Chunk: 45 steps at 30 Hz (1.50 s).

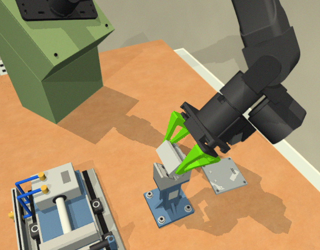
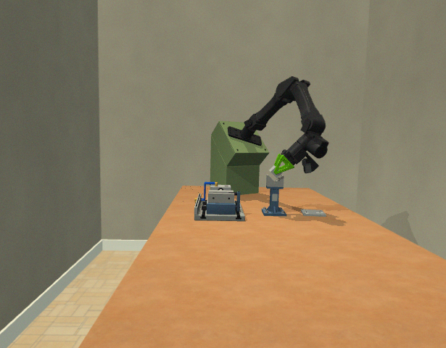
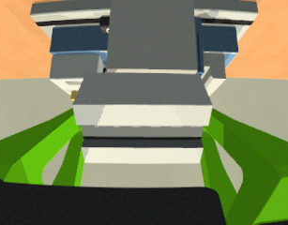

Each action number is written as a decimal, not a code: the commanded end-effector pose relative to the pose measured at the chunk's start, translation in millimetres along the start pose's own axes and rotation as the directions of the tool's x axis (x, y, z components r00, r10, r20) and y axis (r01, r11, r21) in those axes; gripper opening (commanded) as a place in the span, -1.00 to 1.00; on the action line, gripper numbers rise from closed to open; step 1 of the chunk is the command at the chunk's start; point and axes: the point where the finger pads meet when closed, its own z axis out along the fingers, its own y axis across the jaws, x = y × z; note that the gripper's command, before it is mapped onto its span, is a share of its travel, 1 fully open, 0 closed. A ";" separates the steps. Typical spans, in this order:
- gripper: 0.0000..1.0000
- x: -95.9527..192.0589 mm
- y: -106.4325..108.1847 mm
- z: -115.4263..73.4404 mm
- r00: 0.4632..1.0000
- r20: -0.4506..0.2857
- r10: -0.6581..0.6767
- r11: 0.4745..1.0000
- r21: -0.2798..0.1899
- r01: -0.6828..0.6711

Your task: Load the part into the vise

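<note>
The part (image 1: 169,157) is a light grey block, held tilted between my green fingers. My gripper (image 1: 173,155) is shut on it by its ends. The block is at the notch of the grey V-block (image 1: 169,178) on its blue stand; I cannot tell whether it touches the notch faces. In the wrist view the part (image 3: 143,124) fills the space between the fingers, with a dark slot line on the face toward the camera, and the V-block (image 3: 153,25) is right behind it. The infeed plate (image 1: 225,174) lies bare to the right. The vise (image 1: 63,212) stands open at the lower left.
A tall green machine housing (image 1: 49,53) carrying the arm's base stands at the back left. The table's far edge runs close behind the infeed plate. In the exterior view the vise (image 2: 219,204), V-block (image 2: 274,194) and plate (image 2: 312,212) stand in a row.
</note>
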 end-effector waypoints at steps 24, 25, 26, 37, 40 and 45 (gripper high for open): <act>-1.00 -8.4 -12.9 -0.1 1.000 -0.003 0.024 0.999 0.045 -0.024; -1.00 -8.7 -13.3 0.4 1.000 -0.003 0.025 0.999 0.046 -0.025; -1.00 -9.7 -13.2 2.7 1.000 -0.004 0.024 0.999 0.045 -0.024; -1.00 -12.3 -12.5 4.1 1.000 -0.004 0.020 0.999 0.044 -0.020; -1.00 -14.1 -11.7 6.8 1.000 -0.005 0.018 0.999 0.041 -0.018; -1.00 -13.6 -12.4 5.0 1.000 -0.003 0.019 0.999 0.044 -0.019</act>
